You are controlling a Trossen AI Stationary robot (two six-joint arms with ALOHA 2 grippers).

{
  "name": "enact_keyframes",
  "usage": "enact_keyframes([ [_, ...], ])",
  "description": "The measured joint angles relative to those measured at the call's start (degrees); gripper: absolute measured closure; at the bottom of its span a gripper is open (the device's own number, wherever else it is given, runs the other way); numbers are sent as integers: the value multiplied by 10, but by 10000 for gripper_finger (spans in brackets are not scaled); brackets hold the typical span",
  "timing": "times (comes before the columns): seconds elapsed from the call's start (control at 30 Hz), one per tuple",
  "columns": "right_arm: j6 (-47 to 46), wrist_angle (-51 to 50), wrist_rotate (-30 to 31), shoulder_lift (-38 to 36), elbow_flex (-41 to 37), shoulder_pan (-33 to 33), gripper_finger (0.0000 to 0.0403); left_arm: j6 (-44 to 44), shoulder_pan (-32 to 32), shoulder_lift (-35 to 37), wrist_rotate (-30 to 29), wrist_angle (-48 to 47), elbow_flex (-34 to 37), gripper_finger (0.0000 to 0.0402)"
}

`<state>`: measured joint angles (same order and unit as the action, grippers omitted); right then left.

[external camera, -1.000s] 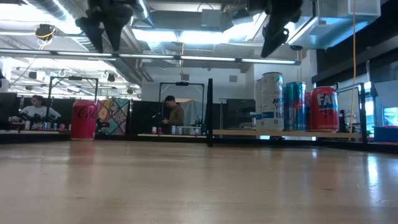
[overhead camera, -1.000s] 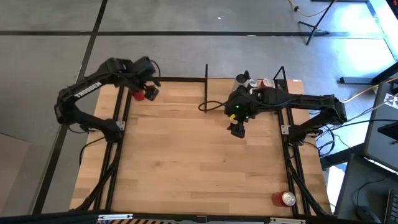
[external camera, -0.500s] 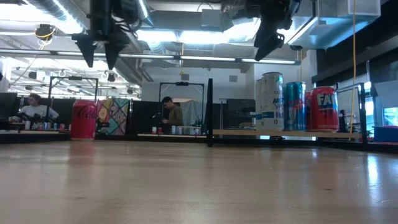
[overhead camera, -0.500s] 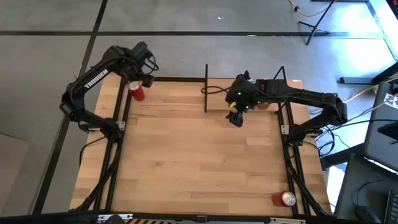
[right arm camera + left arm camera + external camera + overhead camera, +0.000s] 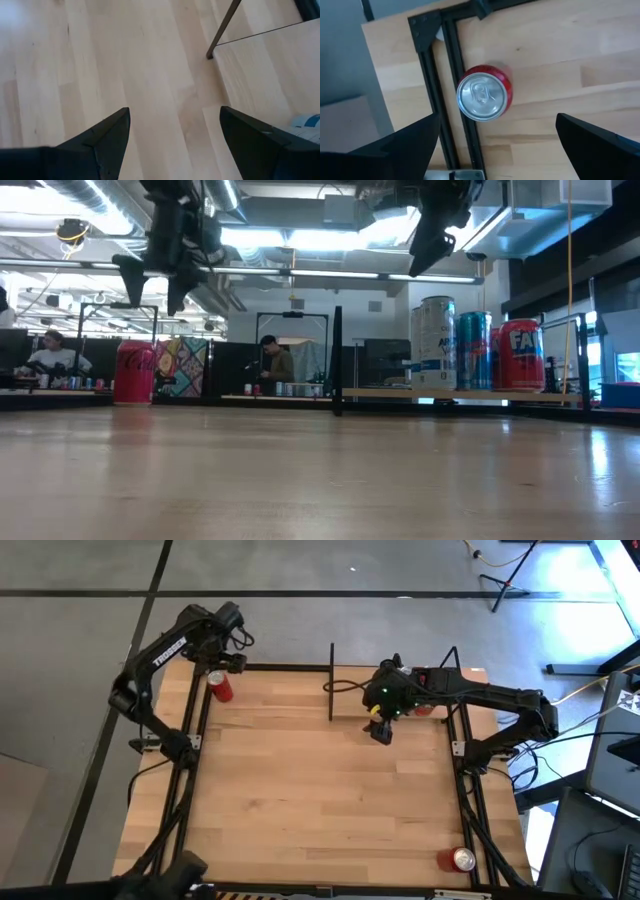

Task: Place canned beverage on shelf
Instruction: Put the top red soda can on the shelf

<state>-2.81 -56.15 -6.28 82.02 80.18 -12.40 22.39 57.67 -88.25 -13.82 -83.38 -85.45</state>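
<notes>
The left gripper (image 5: 222, 662) hangs in the air above the red cola can (image 5: 221, 687) at the far left corner of the tabletop (image 5: 300, 800). Its fingers (image 5: 395, 145) are spread wide, with nothing between them. In the left wrist view the can (image 5: 484, 96) stands upright on the wood, touching the black frame rail (image 5: 460, 125) that runs along the table's edge, silver top and pull tab facing up. In the low view that can (image 5: 133, 372) stands at the left, with the gripper (image 5: 153, 280) well above it.

The right gripper (image 5: 381, 730) is held over the tabletop just in front of the shelf (image 5: 345, 705), also spread and empty; its fingers (image 5: 100, 145) frame bare wood and a thin black shelf post (image 5: 222, 30).

On the shelf, in the low view, stand at least 5 upright cans, among them a tall white can (image 5: 432, 343), a teal can (image 5: 474, 350) and a red can (image 5: 521, 354), side by side on the light board (image 5: 450, 393).

Another red can (image 5: 459, 859) stands at the near right corner of the table, well apart from both arms.

Beyond the table, people (image 5: 275, 365) show in the room
</notes>
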Motion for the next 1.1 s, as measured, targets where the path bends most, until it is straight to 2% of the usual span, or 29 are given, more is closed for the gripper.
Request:
enact_keyframes([
  [0.53, 3, -11, -9, 0, 0, 0, 107, 15, 31, -71, 3, -7, 5, 15],
  [0.7, 3, -12, -9, 0, 0, 0, 107, 15, 34, -91, 2, 8, 36, 15],
  [0.9, 4, -12, -8, 0, 0, 0, 107, 15, 20, -111, -49, 47, 74, 15],
  [1.1, 5, -13, -6, 0, 0, 0, 107, 11, 20, -112, -23, 79, 112, 15],
])
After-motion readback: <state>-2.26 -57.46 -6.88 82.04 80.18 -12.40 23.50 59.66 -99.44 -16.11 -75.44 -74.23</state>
